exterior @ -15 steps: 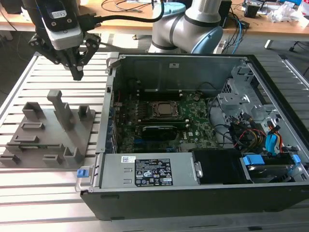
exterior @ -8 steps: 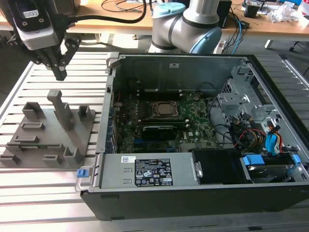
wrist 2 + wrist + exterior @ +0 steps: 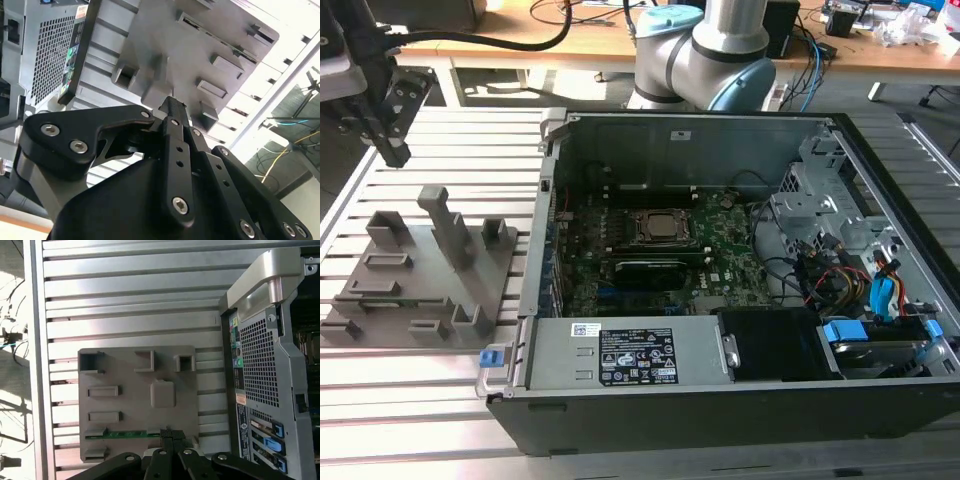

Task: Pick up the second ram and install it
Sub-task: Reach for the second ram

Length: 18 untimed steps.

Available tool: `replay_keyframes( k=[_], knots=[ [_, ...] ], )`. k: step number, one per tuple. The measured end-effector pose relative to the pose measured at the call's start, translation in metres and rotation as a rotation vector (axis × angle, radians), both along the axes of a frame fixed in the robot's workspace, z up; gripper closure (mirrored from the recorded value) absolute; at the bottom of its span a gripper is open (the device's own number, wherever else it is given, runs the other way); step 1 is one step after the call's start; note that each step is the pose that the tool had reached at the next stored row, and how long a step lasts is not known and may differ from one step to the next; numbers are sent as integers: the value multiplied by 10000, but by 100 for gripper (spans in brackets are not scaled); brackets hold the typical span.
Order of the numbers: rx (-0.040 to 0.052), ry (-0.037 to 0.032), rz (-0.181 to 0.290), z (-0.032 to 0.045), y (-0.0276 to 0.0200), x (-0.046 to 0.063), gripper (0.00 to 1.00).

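Observation:
The second ram [image 3: 131,433] is a thin green stick standing on its long edge in a slot along one edge of the grey holder plate [image 3: 132,410]. In the exterior view the ram [image 3: 402,301] shows as a dark strip near the plate's front. My gripper [image 3: 397,152] hangs in the air above the back of the plate [image 3: 505,275], at the exterior view's left, well clear of the ram. In both wrist views the black fingers [image 3: 169,436] press together with nothing between them, and the gripper [image 3: 172,106] points down at the plate [image 3: 165,45].
An open computer case [image 3: 560,130] lies to the exterior view's right of the plate, with the green motherboard [image 3: 725,262] and CPU socket [image 3: 660,228] inside. Upright grey blocks [image 3: 445,225] stand on the plate. The ribbed aluminium table [image 3: 440,150] surrounds both.

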State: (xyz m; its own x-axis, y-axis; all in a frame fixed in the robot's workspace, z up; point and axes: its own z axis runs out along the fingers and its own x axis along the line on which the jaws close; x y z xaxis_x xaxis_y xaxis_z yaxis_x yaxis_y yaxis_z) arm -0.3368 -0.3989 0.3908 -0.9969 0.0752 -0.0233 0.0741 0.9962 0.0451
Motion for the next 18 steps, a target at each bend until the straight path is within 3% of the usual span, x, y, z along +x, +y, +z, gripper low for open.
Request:
replay_keyframes(
  k=[5,11,18],
  knots=[
    [0,0,0,-2,0,-135,89],
    [0,1,-1,-7,-1,-435,89],
    [-5,0,0,-18,-151,-450,89]
  ],
)
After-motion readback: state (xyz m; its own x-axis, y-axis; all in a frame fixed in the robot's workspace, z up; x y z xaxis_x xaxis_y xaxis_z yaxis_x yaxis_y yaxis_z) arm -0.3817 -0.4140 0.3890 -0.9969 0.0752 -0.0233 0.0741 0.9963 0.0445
